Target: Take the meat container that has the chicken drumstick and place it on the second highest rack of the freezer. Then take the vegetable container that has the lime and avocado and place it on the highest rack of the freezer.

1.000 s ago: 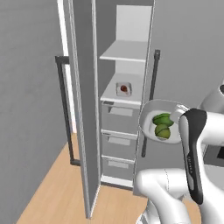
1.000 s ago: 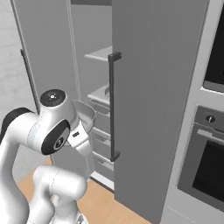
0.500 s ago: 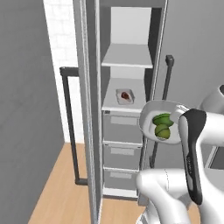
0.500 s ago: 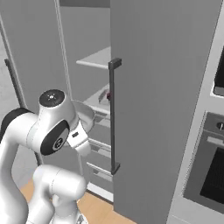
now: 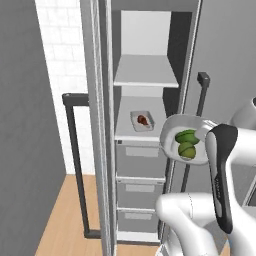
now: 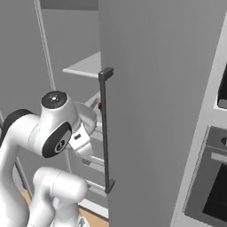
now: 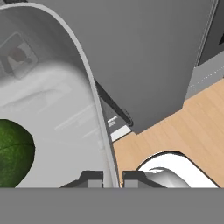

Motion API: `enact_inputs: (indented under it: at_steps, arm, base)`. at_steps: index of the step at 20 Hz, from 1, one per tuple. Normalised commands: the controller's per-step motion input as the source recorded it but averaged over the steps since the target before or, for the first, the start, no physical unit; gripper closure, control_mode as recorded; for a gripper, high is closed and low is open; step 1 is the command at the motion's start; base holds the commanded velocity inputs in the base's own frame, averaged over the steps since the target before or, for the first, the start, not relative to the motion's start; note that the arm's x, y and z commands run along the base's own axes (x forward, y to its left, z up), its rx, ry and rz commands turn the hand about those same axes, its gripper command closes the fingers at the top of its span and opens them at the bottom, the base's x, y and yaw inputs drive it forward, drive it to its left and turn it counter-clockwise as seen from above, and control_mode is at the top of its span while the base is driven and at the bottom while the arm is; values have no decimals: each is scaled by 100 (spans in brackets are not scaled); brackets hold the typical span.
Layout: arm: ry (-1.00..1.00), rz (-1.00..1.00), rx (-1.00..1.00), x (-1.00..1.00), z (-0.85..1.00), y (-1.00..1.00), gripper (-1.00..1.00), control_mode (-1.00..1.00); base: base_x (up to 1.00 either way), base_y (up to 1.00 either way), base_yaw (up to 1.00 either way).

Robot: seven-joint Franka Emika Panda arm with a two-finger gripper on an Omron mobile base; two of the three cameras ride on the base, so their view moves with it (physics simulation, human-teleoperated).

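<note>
The gripper was clamped on the rim of the vegetable container holding the lime and avocado, just outside the freezer. The chicken drumstick lay on the second highest rack.

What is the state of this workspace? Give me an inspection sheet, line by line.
Surface: highest rack bare; second highest rack bears the meat tray.
Job's things: chicken drumstick in its tray on the second rack; vegetable bowl with lime and avocado held beside the open freezer.
Clutter: nothing seen.
End effector: clamped on the bowl's rim.
Cables: nothing seen.
Surroundings: freezer door, oven, wood floor.
</note>
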Motion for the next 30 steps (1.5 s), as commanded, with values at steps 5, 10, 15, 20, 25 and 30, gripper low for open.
enact_inputs:
  at_steps: [5, 10, 15, 20, 25, 30]
  arm:
    - [0, 0, 0, 0, 0, 0, 100, 100]
    - [0, 0, 0, 0, 0, 0, 100, 100]
    - [0, 0, 0, 0, 0, 0, 100, 100]
    - [0, 0, 0, 0, 0, 0, 100, 100]
    - [0, 0, 0, 0, 0, 0, 100, 100]
    - [0, 0, 0, 0, 0, 0, 100, -100]
  base:
    - [47, 41, -6]
    - [46, 3, 0]
    - [19, 22, 1]
    - [33, 36, 0]
    - [62, 49, 2]
    - [42, 31, 1]
